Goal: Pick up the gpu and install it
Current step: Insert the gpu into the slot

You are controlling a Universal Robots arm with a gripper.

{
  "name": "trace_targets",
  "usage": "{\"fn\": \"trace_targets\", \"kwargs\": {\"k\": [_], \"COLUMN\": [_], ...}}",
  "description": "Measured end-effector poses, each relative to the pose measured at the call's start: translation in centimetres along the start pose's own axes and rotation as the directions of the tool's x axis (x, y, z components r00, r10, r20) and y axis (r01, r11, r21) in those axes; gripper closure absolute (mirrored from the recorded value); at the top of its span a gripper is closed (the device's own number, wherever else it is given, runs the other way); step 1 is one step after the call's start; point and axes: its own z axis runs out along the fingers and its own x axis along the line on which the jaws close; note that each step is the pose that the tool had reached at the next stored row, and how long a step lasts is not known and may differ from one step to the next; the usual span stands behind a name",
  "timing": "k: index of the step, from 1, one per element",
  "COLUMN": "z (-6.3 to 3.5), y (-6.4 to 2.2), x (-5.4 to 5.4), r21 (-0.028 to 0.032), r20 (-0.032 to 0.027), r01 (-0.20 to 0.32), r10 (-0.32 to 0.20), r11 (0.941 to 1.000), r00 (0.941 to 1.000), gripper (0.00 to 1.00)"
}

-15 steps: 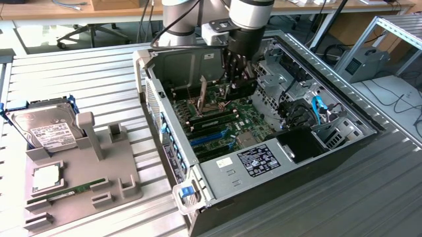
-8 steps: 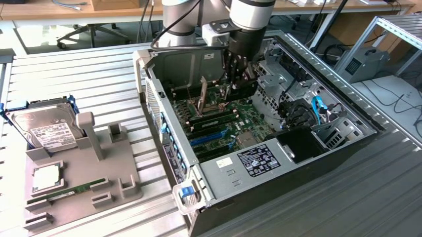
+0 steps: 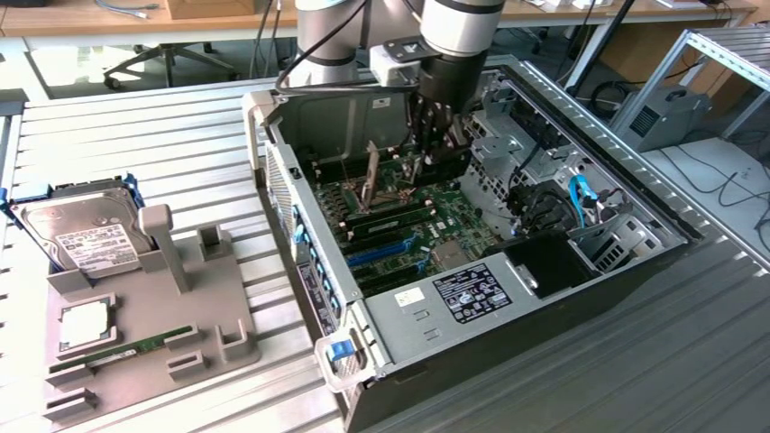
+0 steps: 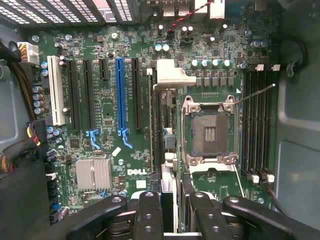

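The gpu (image 4: pixel 159 125) is a long thin dark card seen edge-on, with its silver bracket (image 4: pixel 170 77) at the far end. My gripper (image 4: pixel 172 202) is shut on it, one black finger (image 4: pixel 150 212) on each side of the card. It hangs over the green motherboard (image 4: pixel 105 125), between the black expansion slots (image 4: pixel 136 95) and the open CPU socket (image 4: pixel 210 130). Whether it touches a slot I cannot tell. In the exterior view my gripper (image 3: pixel 434 135) reaches down into the open computer case (image 3: pixel 361 316), with the dark gpu (image 3: pixel 435 167) below it.
A blue slot (image 4: pixel 119 95) and a white slot (image 4: pixel 56 95) lie beside the black ones. Memory slots (image 4: pixel 257 125) run past the socket. On the exterior view's left, a grey fixture (image 3: pixel 157 311) holds a silver hard drive (image 3: pixel 85 234) and a green memory stick (image 3: pixel 121 350).
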Motion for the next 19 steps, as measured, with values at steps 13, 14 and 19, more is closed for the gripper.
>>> {"fn": "trace_targets", "kwargs": {"k": [13, 14, 19], "z": [0.0, 0.01, 0.06], "y": [-0.01, -0.01, -0.01], "x": [0.33, 0.34, 0.37], "r21": [0.0, 0.0001, 0.0], "r20": [0.0002, 0.0003, 0.0016], "r01": [0.0, 0.0, 0.0], "r10": [0.0, 0.0, 0.0], "r11": [1.0, 1.0, 1.0], "r00": [1.0, 1.0, 1.0], "gripper": [0.73, 0.73, 0.73]}}
